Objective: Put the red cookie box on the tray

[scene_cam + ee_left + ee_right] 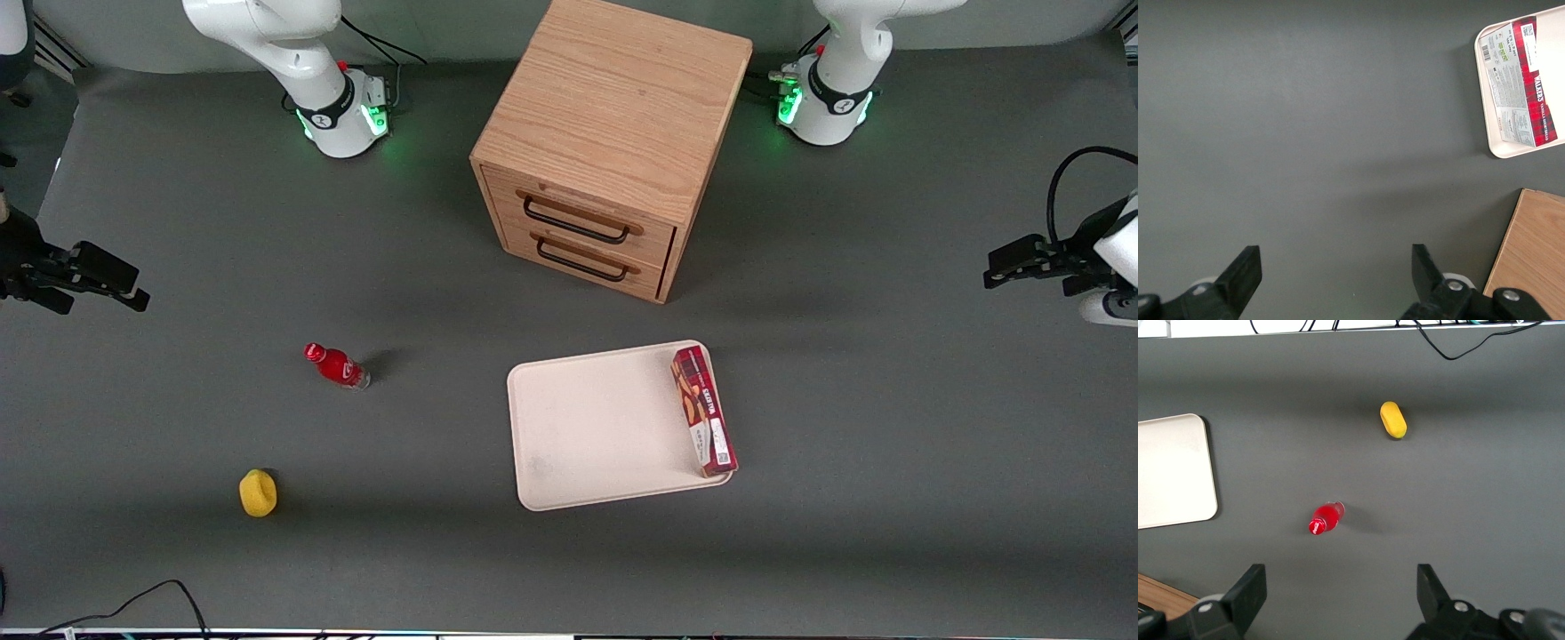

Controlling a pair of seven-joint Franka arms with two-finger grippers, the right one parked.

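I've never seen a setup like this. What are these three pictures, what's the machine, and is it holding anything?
Two white robot arms stand at a grey table. One picture looks down from the front; the other two come from cameras on the arms' wrists. On the table: a wooden cabinet, a cream tray, a small red bottle and a yellow object. The red cookie box already lies on the tray, along its edge toward the working arm. That arm's tool hangs open and empty, off to the side, away from the tray.

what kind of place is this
Likely a robot lab bench: a grey mat, a wooden two-drawer cabinet, and a red cookie box on a tray. The open claw is off toward the working arm's end.
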